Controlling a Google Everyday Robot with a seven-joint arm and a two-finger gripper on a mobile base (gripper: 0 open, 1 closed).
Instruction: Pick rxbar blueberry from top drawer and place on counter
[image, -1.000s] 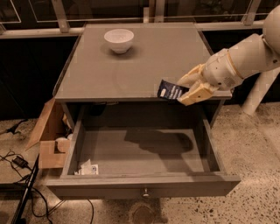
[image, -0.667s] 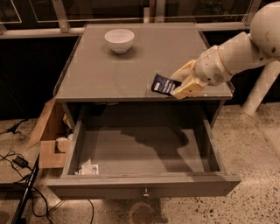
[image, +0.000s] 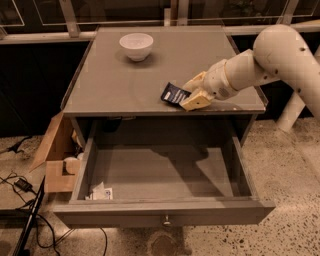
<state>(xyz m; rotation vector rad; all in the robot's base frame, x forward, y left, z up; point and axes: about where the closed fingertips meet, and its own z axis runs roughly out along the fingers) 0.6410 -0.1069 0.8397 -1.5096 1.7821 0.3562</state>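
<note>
The rxbar blueberry (image: 174, 94), a small dark navy bar with pale lettering, is tilted with its lower end at the counter (image: 115, 85) surface near the front edge. My gripper (image: 189, 96) is shut on its right end, with tan fingers (image: 196, 102) above and below it. The white arm reaches in from the right. The top drawer (image: 160, 210) stands pulled open below the counter, its round metal knob (image: 166, 220) at the centre of the front panel.
A white bowl (image: 136, 46) sits at the back of the counter. A white crumpled paper packet (image: 100, 192) lies in the drawer's front left corner. A cardboard box (image: 55, 157) and cables (image: 22, 200) are on the floor at the left.
My gripper has carried the bar left and farther in over the counter, and lowered it toward the surface. The drawer has stayed open.
</note>
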